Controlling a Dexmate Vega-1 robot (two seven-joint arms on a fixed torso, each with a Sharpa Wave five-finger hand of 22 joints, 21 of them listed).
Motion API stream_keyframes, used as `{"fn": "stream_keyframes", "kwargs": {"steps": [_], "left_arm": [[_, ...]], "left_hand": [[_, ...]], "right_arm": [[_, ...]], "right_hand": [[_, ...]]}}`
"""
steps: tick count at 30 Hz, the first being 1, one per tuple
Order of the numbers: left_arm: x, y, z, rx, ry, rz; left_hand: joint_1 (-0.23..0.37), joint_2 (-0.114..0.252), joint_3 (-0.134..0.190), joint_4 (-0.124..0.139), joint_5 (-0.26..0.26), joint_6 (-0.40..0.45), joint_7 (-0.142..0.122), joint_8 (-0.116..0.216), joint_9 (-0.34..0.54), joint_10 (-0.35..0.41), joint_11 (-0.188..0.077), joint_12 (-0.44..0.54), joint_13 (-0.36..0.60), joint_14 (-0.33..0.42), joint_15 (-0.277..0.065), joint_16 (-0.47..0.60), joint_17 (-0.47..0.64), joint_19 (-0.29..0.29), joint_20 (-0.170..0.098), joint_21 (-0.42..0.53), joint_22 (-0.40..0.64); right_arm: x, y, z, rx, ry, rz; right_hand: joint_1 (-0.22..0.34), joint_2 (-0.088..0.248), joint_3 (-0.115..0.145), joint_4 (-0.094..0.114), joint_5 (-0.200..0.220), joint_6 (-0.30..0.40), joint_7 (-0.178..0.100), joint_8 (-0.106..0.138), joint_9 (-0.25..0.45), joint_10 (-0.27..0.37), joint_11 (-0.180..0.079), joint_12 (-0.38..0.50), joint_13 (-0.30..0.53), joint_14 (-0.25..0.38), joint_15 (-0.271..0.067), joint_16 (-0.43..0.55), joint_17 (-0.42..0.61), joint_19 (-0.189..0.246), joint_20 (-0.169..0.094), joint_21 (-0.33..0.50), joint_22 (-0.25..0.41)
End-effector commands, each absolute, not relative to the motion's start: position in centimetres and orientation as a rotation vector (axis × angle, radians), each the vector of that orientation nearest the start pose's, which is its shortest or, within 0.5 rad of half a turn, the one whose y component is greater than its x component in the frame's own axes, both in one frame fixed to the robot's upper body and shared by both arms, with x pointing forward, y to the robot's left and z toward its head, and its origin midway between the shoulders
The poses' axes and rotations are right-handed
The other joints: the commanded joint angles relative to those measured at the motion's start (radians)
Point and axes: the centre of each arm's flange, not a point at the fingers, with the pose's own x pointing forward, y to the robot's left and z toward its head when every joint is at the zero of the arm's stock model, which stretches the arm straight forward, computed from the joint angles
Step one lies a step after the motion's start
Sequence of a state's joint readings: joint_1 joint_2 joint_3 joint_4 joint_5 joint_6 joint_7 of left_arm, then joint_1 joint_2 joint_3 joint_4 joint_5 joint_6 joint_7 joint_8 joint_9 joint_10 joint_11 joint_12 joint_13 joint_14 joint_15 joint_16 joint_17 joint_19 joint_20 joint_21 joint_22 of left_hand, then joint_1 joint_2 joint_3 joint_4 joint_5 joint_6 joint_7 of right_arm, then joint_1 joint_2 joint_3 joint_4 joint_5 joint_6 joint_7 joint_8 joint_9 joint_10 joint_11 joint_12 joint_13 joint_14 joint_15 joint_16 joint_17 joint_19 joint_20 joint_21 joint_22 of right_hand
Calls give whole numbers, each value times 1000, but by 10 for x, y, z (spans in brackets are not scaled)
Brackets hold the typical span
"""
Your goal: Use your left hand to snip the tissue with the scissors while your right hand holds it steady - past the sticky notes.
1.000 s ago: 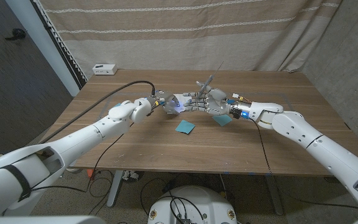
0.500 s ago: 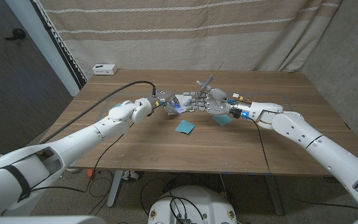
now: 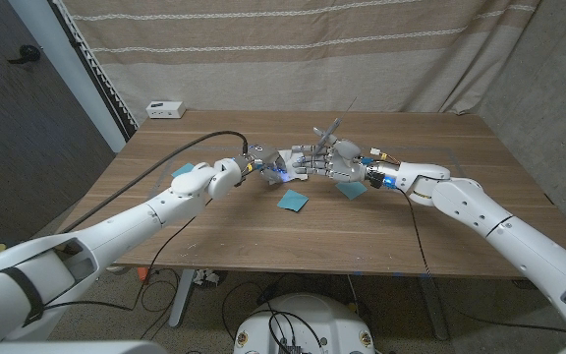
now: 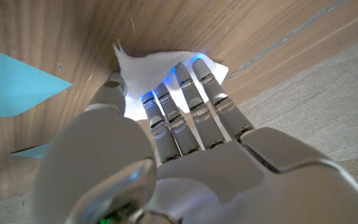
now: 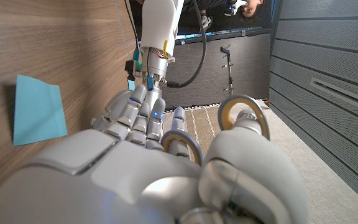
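Currently the tissue (image 4: 166,65) is pinned on the surface (image 3: 263,231) under the left hand (image 3: 263,165), while scissors (image 3: 325,132) are apparently gripped by the right hand (image 3: 332,162), so roles look swapped and tearing is risked.

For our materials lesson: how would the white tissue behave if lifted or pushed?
Likely floppy: the tissue shows a creased, curled edge beside the left hand. Probably very light, so it may slide or bunch on the smooth table.

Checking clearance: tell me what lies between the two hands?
In the head view, the white tissue lies between left hand and right hand.
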State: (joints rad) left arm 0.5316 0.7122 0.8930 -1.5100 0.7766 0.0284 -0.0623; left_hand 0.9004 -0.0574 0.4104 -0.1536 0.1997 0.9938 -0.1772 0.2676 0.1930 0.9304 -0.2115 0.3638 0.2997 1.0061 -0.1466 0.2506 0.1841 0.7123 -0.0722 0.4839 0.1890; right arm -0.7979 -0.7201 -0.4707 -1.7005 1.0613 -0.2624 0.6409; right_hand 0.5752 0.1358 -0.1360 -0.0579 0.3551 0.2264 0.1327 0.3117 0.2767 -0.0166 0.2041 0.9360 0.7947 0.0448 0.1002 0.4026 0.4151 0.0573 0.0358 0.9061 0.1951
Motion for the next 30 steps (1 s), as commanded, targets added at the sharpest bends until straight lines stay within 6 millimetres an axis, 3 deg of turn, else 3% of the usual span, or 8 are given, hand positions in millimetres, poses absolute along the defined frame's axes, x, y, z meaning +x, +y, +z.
{"fn": "stream_keyframes", "kwargs": {"steps": [1,3,9,19,30], "left_arm": [[641,167,-17,1647,-773,-48],[639,168,-17,1622,-795,-21],[634,177,-19,1491,-868,50],[629,196,-19,1305,-1015,176],[632,212,-14,1243,-1160,214]], "left_hand": [[16,116,109,31,-13,72,10,1,-7,96,5,-23,-30,79,-85,-26,-1,-16,-51,-1,16],[11,159,149,35,-13,0,11,-38,-5,119,7,-45,-53,99,-87,-32,5,-24,-55,6,20],[6,191,179,39,-12,-28,11,-50,0,151,6,-42,-48,127,-87,-26,14,-24,-72,21,31],[-6,186,187,40,-11,-26,4,-44,9,161,5,-45,-45,127,-87,-31,14,-32,-80,31,41],[-23,185,195,47,-4,-29,-16,-38,18,153,4,-57,-41,109,-88,-43,13,-41,-89,41,49]], "right_arm": [[554,-167,-5,60,-250,1156],[553,-167,-5,48,-255,1150],[553,-167,-6,52,-255,1151],[554,-163,-7,51,-239,1163],[554,-161,-14,38,-200,1176]], "right_hand": [[-5,0,4,2,-2,4,65,-2,2,0,-4,6,6,7,4,-6,4,10,0,3,3],[-4,0,5,1,-2,6,63,-2,3,4,-3,9,7,8,2,-6,5,13,1,4,3],[-5,0,5,1,-3,6,64,-4,4,3,-4,10,9,7,3,-8,5,11,1,4,3],[-8,0,7,0,-3,8,63,-7,8,1,-4,14,14,9,4,-10,6,12,2,4,3],[-11,-1,7,-1,-5,0,66,-14,9,-8,4,13,17,2,10,-16,7,10,4,3,3]]}}
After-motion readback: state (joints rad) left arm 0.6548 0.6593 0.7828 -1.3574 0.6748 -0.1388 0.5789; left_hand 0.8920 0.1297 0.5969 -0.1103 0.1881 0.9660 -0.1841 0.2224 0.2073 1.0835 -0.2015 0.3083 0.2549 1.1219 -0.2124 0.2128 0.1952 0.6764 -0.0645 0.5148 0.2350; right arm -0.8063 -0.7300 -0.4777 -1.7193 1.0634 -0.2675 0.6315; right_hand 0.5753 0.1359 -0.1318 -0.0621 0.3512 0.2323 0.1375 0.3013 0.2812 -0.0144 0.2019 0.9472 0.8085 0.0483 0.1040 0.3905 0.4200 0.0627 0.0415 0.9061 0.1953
